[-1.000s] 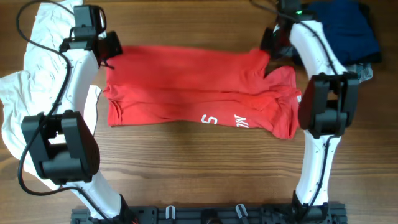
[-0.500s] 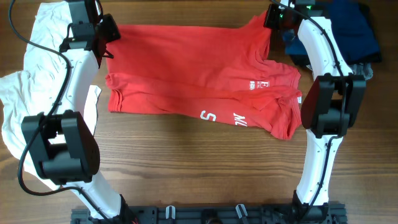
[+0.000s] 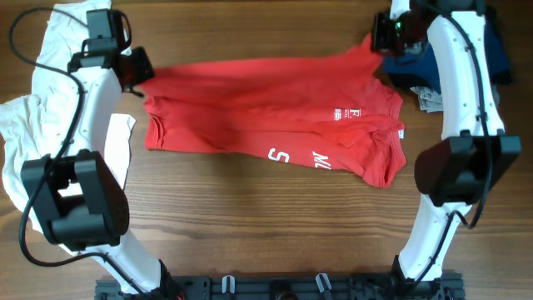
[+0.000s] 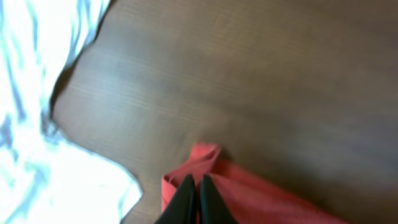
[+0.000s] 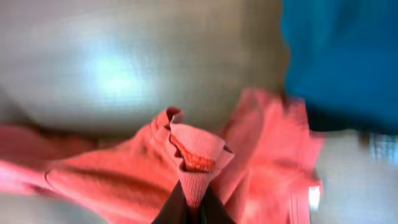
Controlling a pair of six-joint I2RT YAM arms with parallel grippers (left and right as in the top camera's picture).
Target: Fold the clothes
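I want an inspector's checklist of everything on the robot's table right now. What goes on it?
Surface: wooden table, brown wood grain.
Job's things: red T-shirt spread across the middle, partly folded, white lettering showing; white shirt crumpled at the left; dark blue garment at the far right.
Clutter: small grey-white piece beside the blue garment; cannot tell what it is.
Grippers: left gripper, jaws shut on the red T-shirt's far left corner; right gripper, jaws shut on its far right corner.
Cables: black cable looping over the white shirt by the left arm.
Surroundings: black rail along the near edge.
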